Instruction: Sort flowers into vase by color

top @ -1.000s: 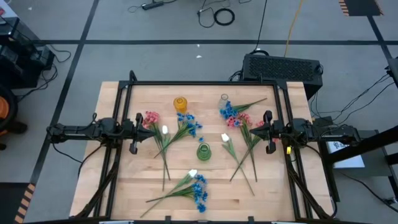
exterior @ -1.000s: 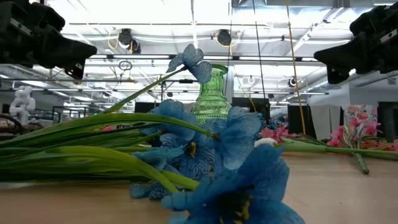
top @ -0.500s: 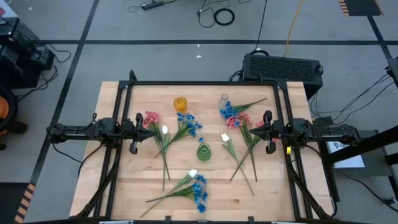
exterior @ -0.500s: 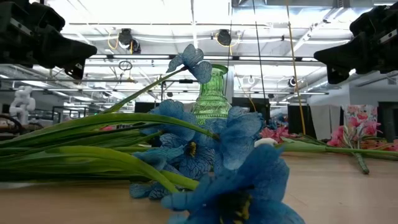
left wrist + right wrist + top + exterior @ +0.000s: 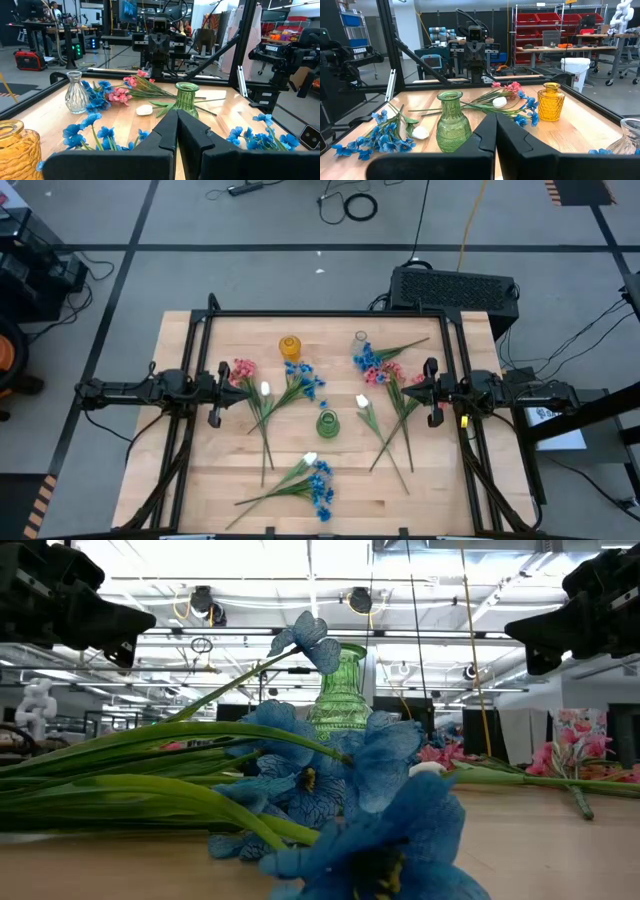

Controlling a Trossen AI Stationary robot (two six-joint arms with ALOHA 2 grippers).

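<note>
Three bunches of artificial flowers lie flat on the table: one on the left (image 5: 275, 388), one on the right (image 5: 385, 380) and one near the front edge (image 5: 305, 480), the first two mixing blue, pink and white blooms on green stems, the front one only blue and white. Three vases stand upright: yellow (image 5: 290, 347), clear glass (image 5: 360, 340) and green (image 5: 328, 423). My left gripper (image 5: 222, 392) hovers shut over the table's left side. My right gripper (image 5: 428, 392) hovers shut over the right side. Both are raised above the flowers in the low view.
A black metal frame (image 5: 320, 314) runs along the table's far edge and down both sides. Bare wood shows between the green vase and the front bunch and along the near corners. A black box (image 5: 455, 288) sits on the floor beyond the far right corner.
</note>
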